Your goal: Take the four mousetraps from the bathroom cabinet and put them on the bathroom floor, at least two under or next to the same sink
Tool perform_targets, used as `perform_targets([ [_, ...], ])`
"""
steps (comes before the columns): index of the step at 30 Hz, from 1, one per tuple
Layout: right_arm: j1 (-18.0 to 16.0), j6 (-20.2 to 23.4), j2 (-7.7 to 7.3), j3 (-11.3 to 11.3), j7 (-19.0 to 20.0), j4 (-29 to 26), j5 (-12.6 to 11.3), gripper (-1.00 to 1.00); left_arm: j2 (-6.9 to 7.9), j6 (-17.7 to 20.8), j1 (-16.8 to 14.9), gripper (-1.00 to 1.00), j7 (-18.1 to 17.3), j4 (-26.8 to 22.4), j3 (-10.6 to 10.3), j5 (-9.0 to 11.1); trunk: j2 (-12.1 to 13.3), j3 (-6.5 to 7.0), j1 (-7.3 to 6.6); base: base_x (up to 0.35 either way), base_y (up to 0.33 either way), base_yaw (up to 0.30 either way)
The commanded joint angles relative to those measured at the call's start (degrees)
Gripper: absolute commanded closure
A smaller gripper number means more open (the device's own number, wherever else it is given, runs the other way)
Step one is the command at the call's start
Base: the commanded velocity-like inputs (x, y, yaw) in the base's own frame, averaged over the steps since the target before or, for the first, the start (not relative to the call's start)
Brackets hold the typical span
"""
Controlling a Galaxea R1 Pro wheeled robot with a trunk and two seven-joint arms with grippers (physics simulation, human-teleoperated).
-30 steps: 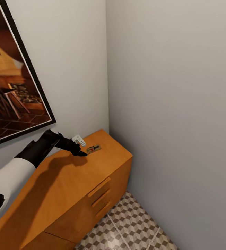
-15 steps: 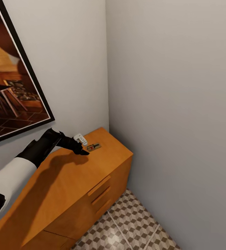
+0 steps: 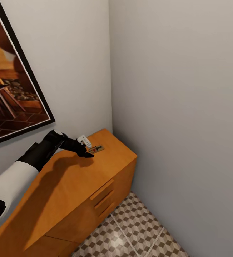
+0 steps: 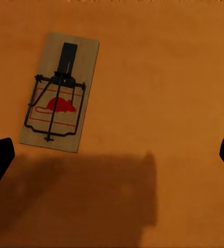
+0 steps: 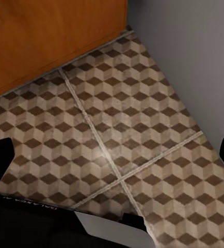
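Head view: mousetrap (image 3: 97,148) on cabinet (image 3: 70,185), near wall (image 3: 173,107).

1. The cabinet (image 3: 77,185) is coloured a warm orange-brown, with a darker shadow cast across its top.
2. The mousetrap (image 4: 59,93) on the cabinet top is shown as pale brown wood, fitted with black metal wire and printed with a red mouse figure inside a red outline.
3. The bathroom floor (image 5: 122,134) below the cabinet is patterned with brown, beige and white cubes, crossed by pale grout lines.
4. The walls (image 3: 177,89) behind the cabinet are rendered plain light grey.
5. The picture (image 3: 9,89) above the cabinet is framed in black, with dark red-brown and amber tones inside.
6. The left arm (image 3: 23,167) over the cabinet is coloured black and white.
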Motion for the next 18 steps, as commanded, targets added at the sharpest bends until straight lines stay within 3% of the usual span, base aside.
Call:
perform_targets([
  [1,-0.05,-0.17,0.02,0.52,-0.26,0.06,-0.39,-1.00,0.04,0.38,-0.05,-1.00,-0.27,-0.21,-0.08,-0.26,-0.11,-0.19,0.03,0.000,0.000,0.000],
  [18,-0.05,-0.17,0.02,0.52,-0.26,0.06,-0.39,-1.00,0.28,0.47,-0.05,-1.00,-0.29,-2.29,0.09,-0.32,-0.11,-1.70,0.03,0.000,0.000,0.000],
])
